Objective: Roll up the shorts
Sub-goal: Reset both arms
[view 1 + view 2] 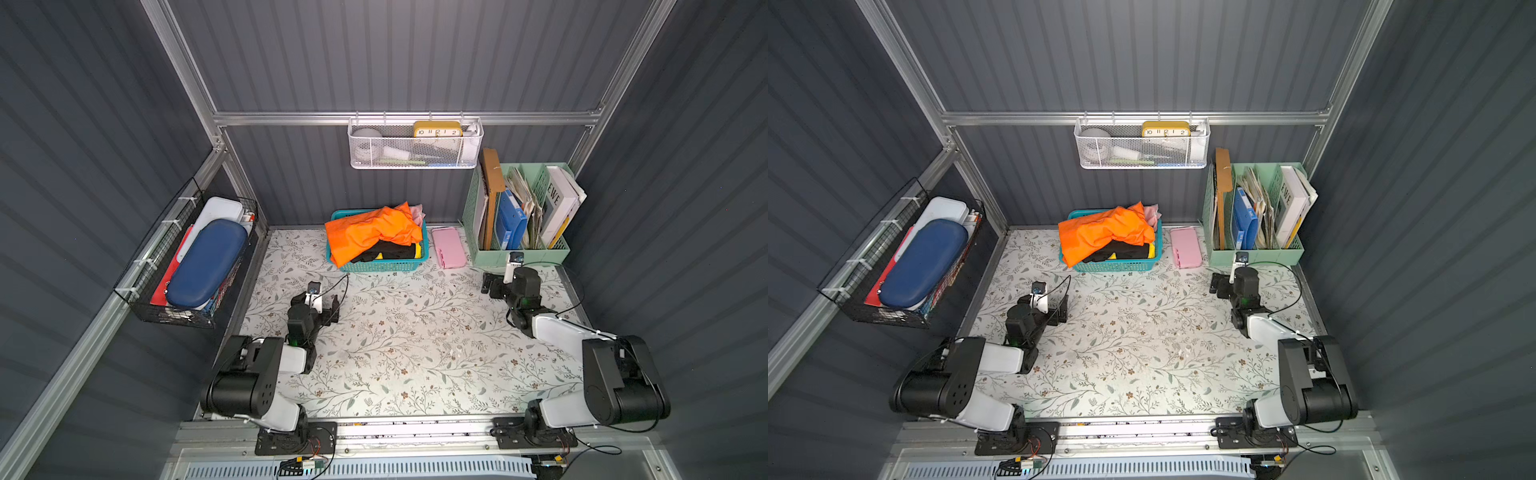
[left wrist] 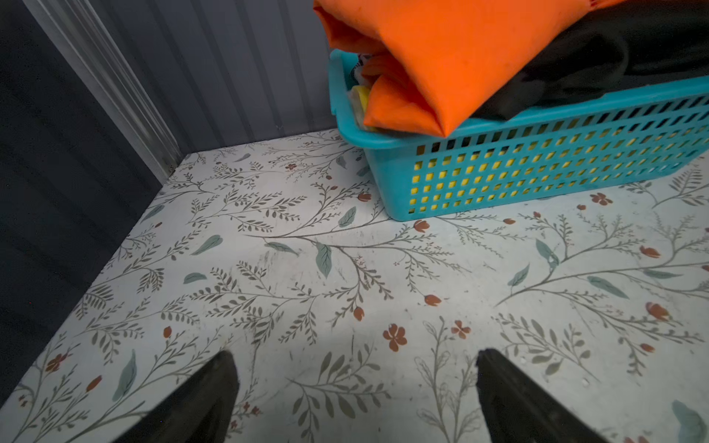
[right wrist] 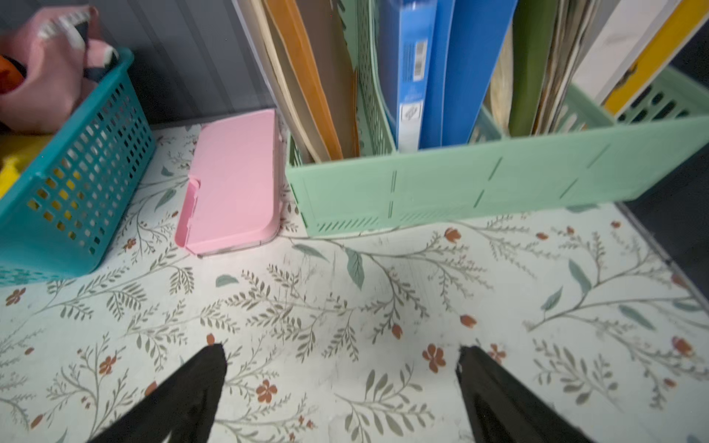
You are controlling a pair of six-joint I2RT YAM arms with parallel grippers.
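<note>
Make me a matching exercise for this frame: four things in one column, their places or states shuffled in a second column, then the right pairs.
Things:
1. orange shorts
2. black shorts
3. pink case
4. left gripper

Places or states:
A. flat on the table, between the basket and the file organiser
B. open, over bare table
C. on top of the basket pile, hanging over its rim
D. in the basket, partly under orange fabric

Pairs: 1-C, 2-D, 3-A, 4-B
</note>
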